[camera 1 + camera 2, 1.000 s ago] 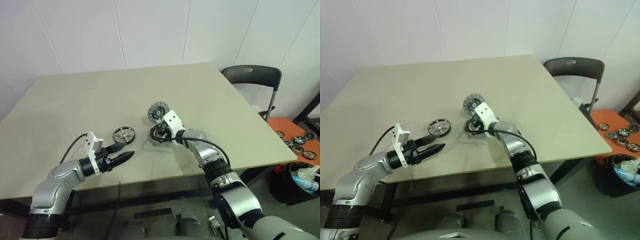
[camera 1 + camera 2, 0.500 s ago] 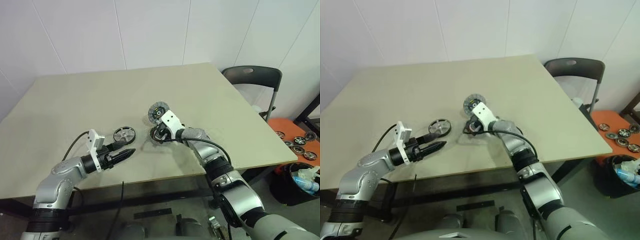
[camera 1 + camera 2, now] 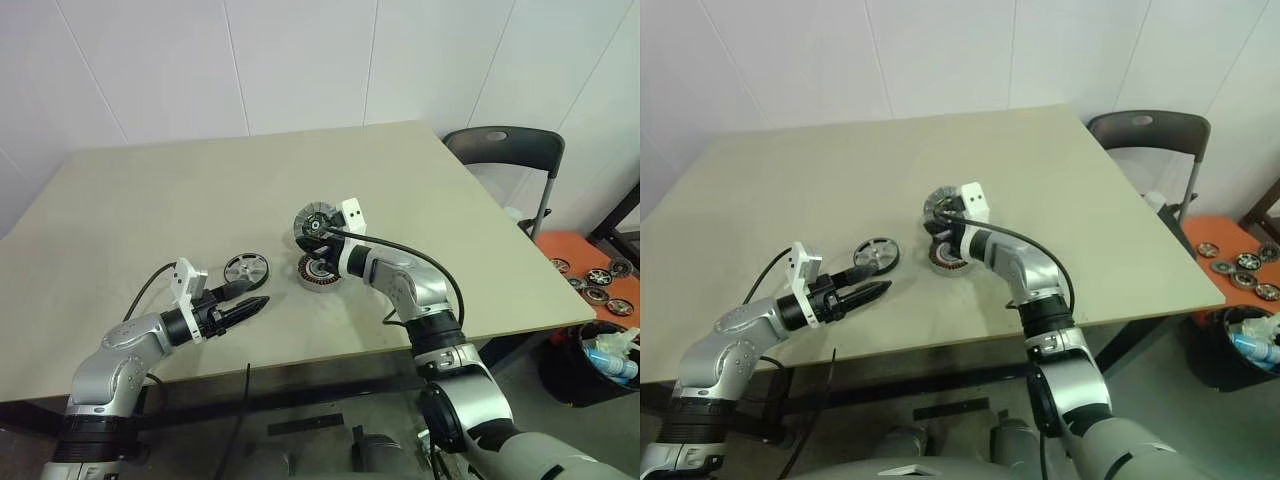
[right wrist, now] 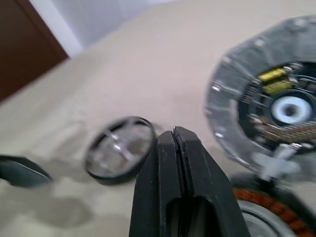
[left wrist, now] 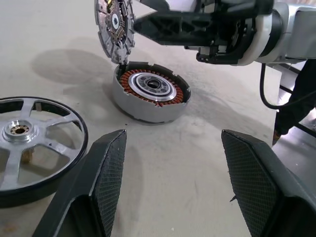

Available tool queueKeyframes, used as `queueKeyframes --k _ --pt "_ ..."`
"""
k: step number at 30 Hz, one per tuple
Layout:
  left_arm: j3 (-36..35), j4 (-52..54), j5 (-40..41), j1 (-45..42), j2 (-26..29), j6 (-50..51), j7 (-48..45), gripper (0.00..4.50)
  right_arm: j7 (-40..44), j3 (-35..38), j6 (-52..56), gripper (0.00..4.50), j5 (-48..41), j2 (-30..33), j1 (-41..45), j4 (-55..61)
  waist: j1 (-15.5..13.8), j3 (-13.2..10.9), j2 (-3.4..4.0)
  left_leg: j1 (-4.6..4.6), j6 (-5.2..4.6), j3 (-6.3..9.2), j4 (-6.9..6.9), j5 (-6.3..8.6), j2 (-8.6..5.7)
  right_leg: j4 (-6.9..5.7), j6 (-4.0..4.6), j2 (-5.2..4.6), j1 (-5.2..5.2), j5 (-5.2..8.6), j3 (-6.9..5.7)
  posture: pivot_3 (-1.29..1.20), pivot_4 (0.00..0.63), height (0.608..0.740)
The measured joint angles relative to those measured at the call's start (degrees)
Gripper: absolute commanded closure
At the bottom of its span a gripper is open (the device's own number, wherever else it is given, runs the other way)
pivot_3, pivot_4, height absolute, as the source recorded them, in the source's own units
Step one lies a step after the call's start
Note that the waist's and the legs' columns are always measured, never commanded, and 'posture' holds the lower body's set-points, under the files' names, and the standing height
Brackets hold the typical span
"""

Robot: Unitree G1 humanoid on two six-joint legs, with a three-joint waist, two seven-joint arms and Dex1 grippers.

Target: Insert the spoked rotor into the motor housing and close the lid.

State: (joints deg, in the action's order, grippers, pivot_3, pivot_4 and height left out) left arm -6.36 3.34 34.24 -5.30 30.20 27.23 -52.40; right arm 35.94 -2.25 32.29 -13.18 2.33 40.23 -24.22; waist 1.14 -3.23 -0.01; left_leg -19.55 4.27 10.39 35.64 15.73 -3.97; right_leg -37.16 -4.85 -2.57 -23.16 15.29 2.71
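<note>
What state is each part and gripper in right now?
Round silver-grey motor housing: open, windings exposed, no rotor inside.
Round grey ribbed lid: raised upright on the housing's edge.
Silver spoked rotor: flat on table, untouched.
Left gripper: fingers open, empty.
Right gripper: fingers shut, empty.

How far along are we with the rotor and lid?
Done: the lid stands open, upright at the housing's edge, windings exposed. In hand: nothing is gripped; the right tool is shut beside the lid, and the left tool is open near the rotor, which lies flat on the table. Left: pick up the rotor, seat it in the housing, close the lid.
</note>
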Motion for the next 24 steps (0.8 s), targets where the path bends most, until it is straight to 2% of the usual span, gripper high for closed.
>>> queueKeyframes --k 8,19,24 --pt "-0.1 0.0 0.0 0.0 0.0 0.0 0.1 1.25 -1.2 -6.0 -8.3 4.48 7.6 3.5 -1.5 -4.5 0.1 0.0 0.0 0.01 0.0 -0.08 -0.01 0.0 0.01 -0.01 0.0 0.02 -0.02 0.0 0.08 0.0 0.0 0.74" --pt "-0.2 0.0 0.0 0.0 0.1 0.0 0.2 1.25 -2.0 -9.1 -11.6 4.48 12.5 5.2 -0.8 -7.5 0.0 0.0 -0.03 0.09 0.0 -0.09 0.03 0.0 0.01 -0.03 0.01 0.02 0.08 0.0 0.09 0.0 0.0 0.74" --pt "-1.1 0.0 0.0 0.0 0.2 0.0 0.4 1.25 -0.1 -12.9 -12.8 4.48 15.4 7.1 -0.7 -6.3 -0.1 0.1 -0.1 0.16 0.0 -0.09 0.04 0.0 0.01 -0.02 0.0 0.02 0.17 0.01 0.08 0.0 0.0 0.74"
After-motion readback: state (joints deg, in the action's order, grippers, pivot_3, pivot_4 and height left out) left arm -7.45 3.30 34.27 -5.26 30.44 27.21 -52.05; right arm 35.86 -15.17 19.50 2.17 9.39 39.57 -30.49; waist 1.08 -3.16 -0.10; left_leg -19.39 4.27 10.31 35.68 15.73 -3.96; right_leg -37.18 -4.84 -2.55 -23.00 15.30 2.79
